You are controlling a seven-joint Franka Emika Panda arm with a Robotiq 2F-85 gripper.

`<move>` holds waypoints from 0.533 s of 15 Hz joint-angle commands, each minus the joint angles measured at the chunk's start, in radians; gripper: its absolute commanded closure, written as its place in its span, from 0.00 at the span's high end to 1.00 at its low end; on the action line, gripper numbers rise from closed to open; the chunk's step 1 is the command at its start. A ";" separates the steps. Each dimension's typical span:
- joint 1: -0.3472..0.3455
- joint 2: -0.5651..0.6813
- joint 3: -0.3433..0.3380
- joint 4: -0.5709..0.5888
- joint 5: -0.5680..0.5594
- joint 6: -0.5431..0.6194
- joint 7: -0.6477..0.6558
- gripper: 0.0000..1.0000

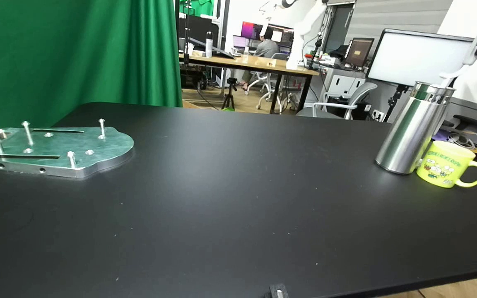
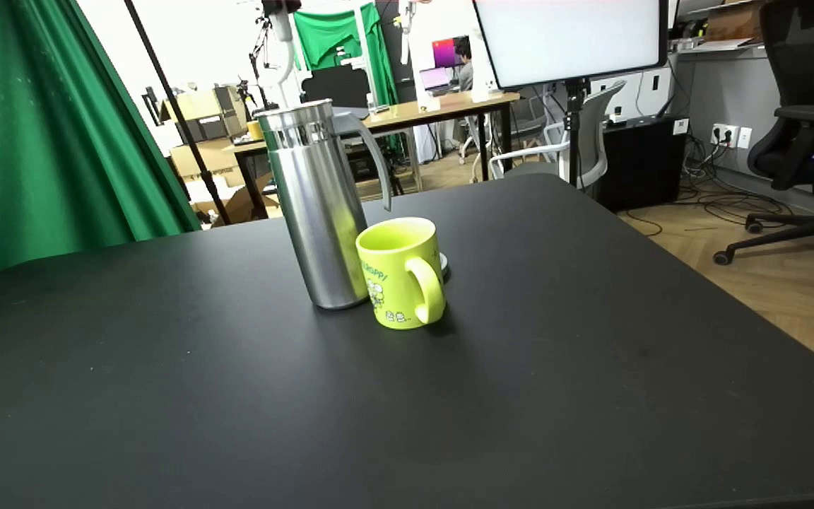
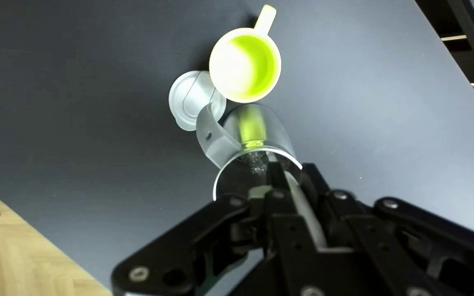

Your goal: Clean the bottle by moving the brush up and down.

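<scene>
1. Brush (image 3: pixel 306 211) sits between the fingers of the hand (image 3: pixel 294 174) in the wrist view, gripped from both sides by its pale, slim handle. The bottle (image 3: pixel 276 127) lies straight ahead of the fingertips, its mouth facing them and partly covered by them. The bristle end is hidden; specks inside the mouth are too unclear to name. A lid (image 3: pixel 194 98) and a yellow-green mug (image 3: pixel 245 65) are beyond the bottle.

2. In an exterior view, the bottle (image 1: pixel 408 132) stands on the worktop (image 1: pixel 222 198), with the mug just beside its base; whether they touch I cannot tell. The hand is above the mouth, largely cut off by the picture's edge, and the brush (image 1: pixel 473 51) slants down from it to the rim.

3. In an exterior view, the brush (image 2: pixel 283 42) runs down to the mouth of the bottle (image 2: pixel 319 219), with only a sliver of the hand above. By my judgement the tool is already inside, and the next stroke should follow the bottle's long axis; sideways drift could lever on the rim and tip the bottle.
</scene>
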 commanded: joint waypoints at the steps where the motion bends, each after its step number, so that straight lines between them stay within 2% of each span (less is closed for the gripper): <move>1: -0.013 0.080 0.004 0.020 0.005 0.009 0.005 0.04; 4: -0.019 0.109 0.012 0.027 0.004 0.001 0.001 0.04; 8: -0.013 0.029 0.020 0.018 -0.021 -0.018 0.003 0.04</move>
